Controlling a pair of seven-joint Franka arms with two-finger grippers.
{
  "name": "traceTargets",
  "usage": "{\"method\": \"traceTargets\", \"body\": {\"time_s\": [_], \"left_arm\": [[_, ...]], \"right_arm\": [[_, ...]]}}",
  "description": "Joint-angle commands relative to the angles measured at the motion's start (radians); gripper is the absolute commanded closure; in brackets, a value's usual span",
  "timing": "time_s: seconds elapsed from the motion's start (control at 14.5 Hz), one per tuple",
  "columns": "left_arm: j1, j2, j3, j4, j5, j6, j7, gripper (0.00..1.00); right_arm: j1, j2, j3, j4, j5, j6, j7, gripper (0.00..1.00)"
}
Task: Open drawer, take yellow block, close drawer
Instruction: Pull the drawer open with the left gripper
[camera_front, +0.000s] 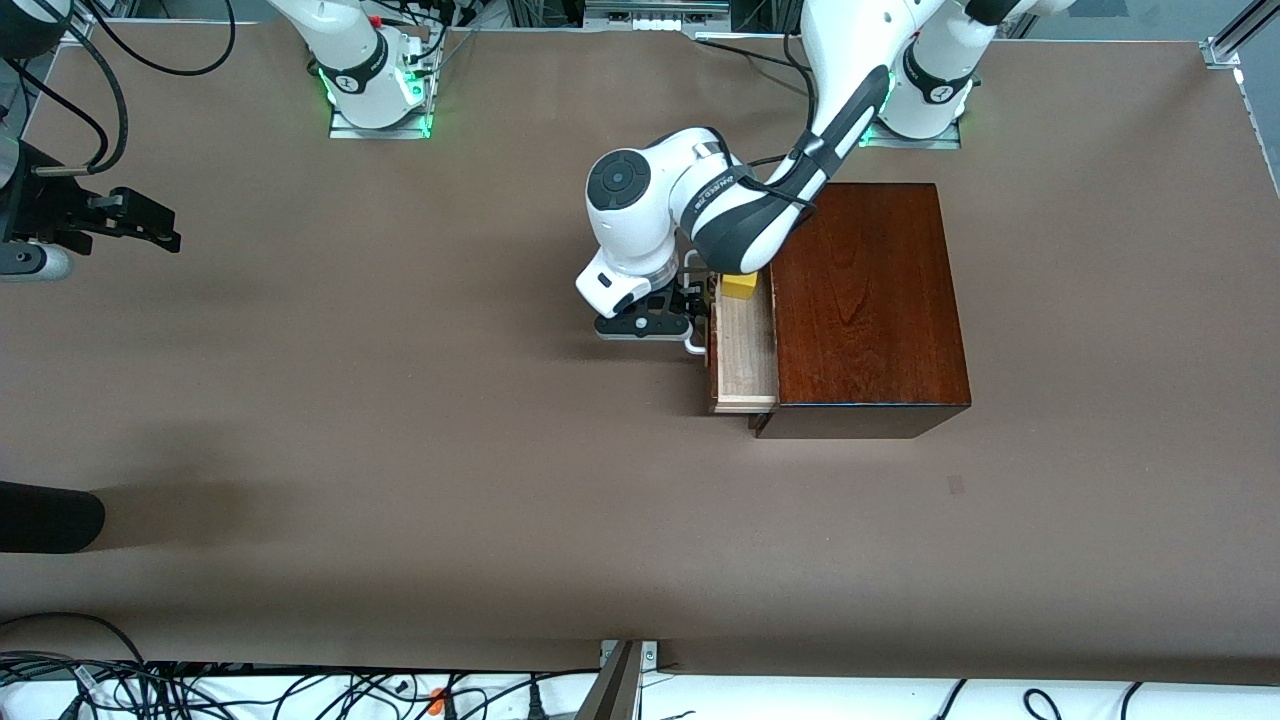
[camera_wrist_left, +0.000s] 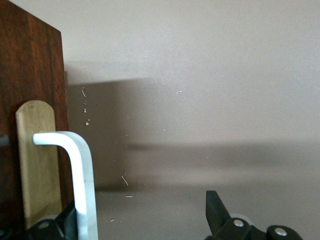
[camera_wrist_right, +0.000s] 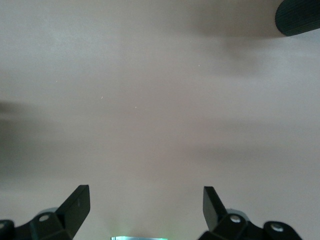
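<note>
The right gripper (camera_front: 150, 225) is seen at the right arm's end of the table (camera_front: 400, 450), held up over bare brown surface, waiting; its fingers (camera_wrist_right: 75, 205) are spread wide with nothing between them. A dark rounded object (camera_front: 45, 515) pokes in from the edge of the front view, nearer the camera than that gripper (what it is cannot be told). Toward the middle, the left arm is reached down from its base to the front of the wooden box (camera_front: 865, 310). The left gripper (camera_front: 690, 315) is set at the white handle (camera_front: 695, 345) of the drawer (camera_front: 745, 350); in the left wrist view the handle bar (camera_wrist_left: 80, 185) runs just beside one finger (camera_wrist_left: 62, 222), the other finger (camera_wrist_left: 215, 207) stands well apart, so the jaws are parted around the handle, not clamped. The drawer is pulled partly out, toward the right arm's end, pale wood interior exposed. The yellow block (camera_front: 739, 287) is seen in the drawer, at the end farther from the front camera, partly covered by the left arm's wrist. The box sits toward the left arm's end of the table, glossy reddish-brown top.
</note>
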Motion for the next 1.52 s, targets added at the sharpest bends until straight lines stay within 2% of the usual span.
{"method": "traceTargets", "body": {"time_s": [0.0, 0.48, 0.83, 1.04, 1.31, 1.45], "left_arm": [[-0.015, 0.087, -0.022, 0.074, -0.061, 0.143, -0.003, 0.0], [-0.013, 0.035, -0.026, 0.077, -0.053, 0.017, -0.004, 0.0], [-0.012, -0.031, -0.026, 0.077, -0.053, -0.133, 0.001, 0.0], [-0.013, -0.039, -0.022, 0.079, -0.053, -0.204, -0.001, 0.0], [-0.007, -0.039, -0.019, 0.157, -0.05, -0.305, 0.001, 0.0], [-0.001, -0.075, -0.009, 0.198, -0.05, -0.386, 0.029, 0.0]], "right_arm": [[-0.01, 0.007, 0.01, 0.015, -0.001, -0.005, 0.004, 0.0], [-0.01, 0.007, 0.01, 0.015, -0.001, -0.005, 0.002, 0.0], [-0.01, 0.007, 0.01, 0.015, -0.001, -0.005, 0.004, 0.0], [-0.01, 0.007, 0.01, 0.015, -0.001, -0.005, 0.004, 0.0], [-0.01, 0.007, 0.01, 0.015, -0.001, -0.002, 0.004, 0.0], [-0.01, 0.009, 0.01, 0.017, 0.005, 0.004, 0.005, 0.0]]}}
